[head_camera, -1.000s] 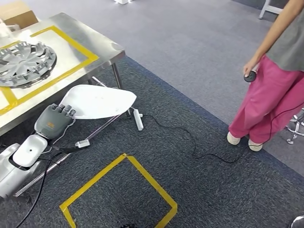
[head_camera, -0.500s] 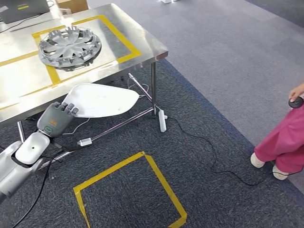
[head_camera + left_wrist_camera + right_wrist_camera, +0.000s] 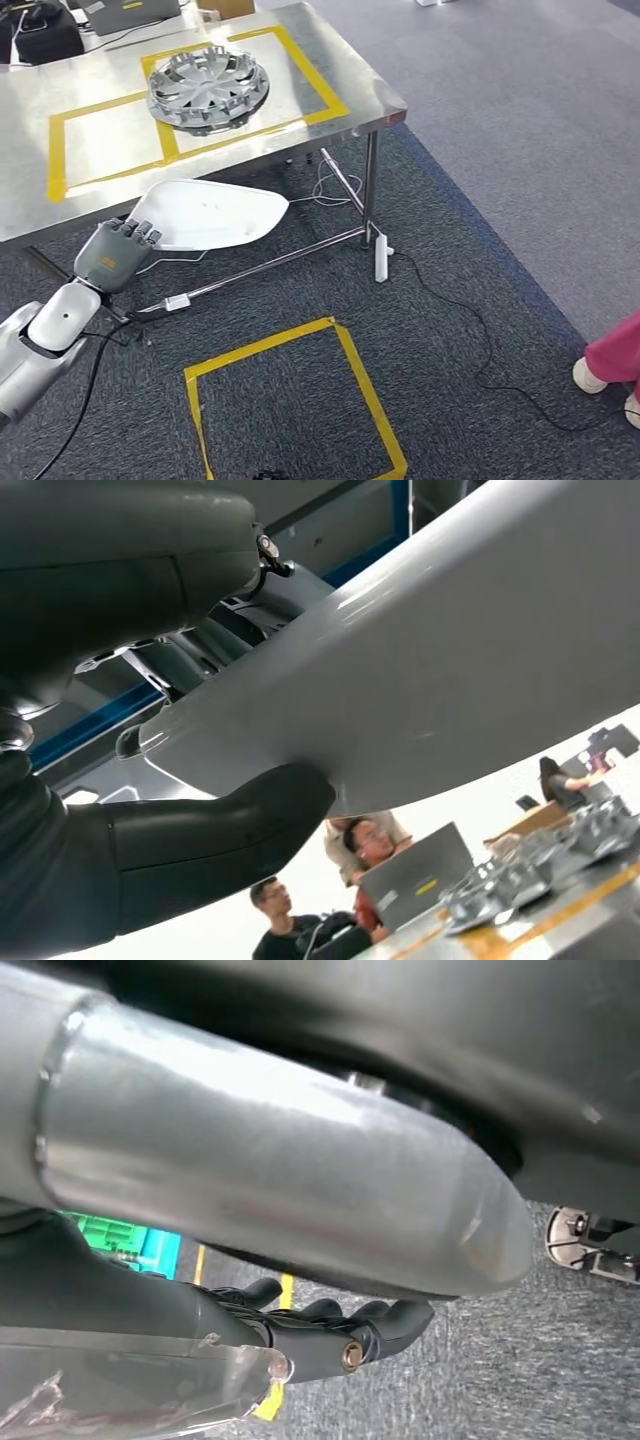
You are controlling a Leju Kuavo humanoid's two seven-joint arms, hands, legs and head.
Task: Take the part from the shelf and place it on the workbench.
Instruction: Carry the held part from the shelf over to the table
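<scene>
1. Now, on my near left the left robot hand (image 3: 113,252) grips the white part (image 3: 207,213) at its near-left end, fingers over the top edge, thumb (image 3: 226,825) pressed underneath.
2. I see the part held roughly level, just in front of the desk (image 3: 30,205) edge and above the level of its top.
3. Farther back on the desk, a silver hubcap (image 3: 208,88) lies across the yellow tape lines.
4. A yellow tape square (image 3: 290,400) marks the carpet near me.
5. The right robot hand (image 3: 332,1325) hangs with fingers curled loosely; I cannot tell more.
6. At far right, a person's shoe (image 3: 591,376) and pink trouser leg show.
</scene>
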